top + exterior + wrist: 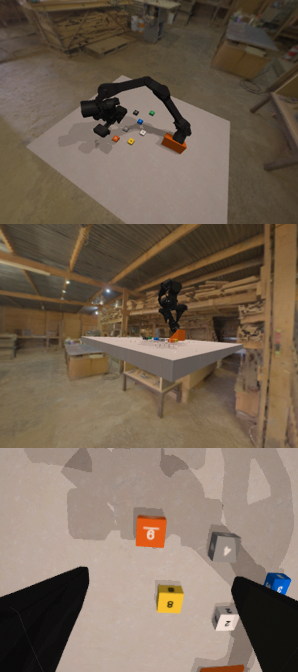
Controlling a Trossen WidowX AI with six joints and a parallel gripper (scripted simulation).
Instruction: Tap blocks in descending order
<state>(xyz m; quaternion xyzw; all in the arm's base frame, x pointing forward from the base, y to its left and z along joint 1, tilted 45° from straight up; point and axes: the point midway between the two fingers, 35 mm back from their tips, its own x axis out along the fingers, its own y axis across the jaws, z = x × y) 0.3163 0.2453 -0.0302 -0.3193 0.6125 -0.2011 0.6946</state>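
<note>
Blocks (pixel 131 141) (pixel 173 341) (pixel 170 599) lie on the table (pixel 167 181) (pixel 139 353) (pixel 115 633) below the gripper (pixel 111 126) (pixel 173 315) (pixel 162 580), which is released and well apart from them.

Too small to read in the top view: digits on black block (pixel 136 113) (pixel 145 338) and green block (pixel 152 113) (pixel 150 338). Cut off by the wrist view's edges: gripper fingers (pixel 102 130) (pixel 181 309) and most of orange base block (pixel 169 142) (pixel 179 335) (pixel 223 669). Cropped at the top view's bottom: pale tabletop (pixel 167 188) (pixel 150 347) (pixel 110 633).

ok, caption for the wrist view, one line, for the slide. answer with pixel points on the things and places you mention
Open gripper (pixel 111 126) (pixel 162 580) above yellow block 8 (pixel 131 141) (pixel 170 603), with the orange block (pixel 115 138) (pixel 150 534) and gray block 4 (pixel 126 129) (pixel 226 549) beyond.
</note>
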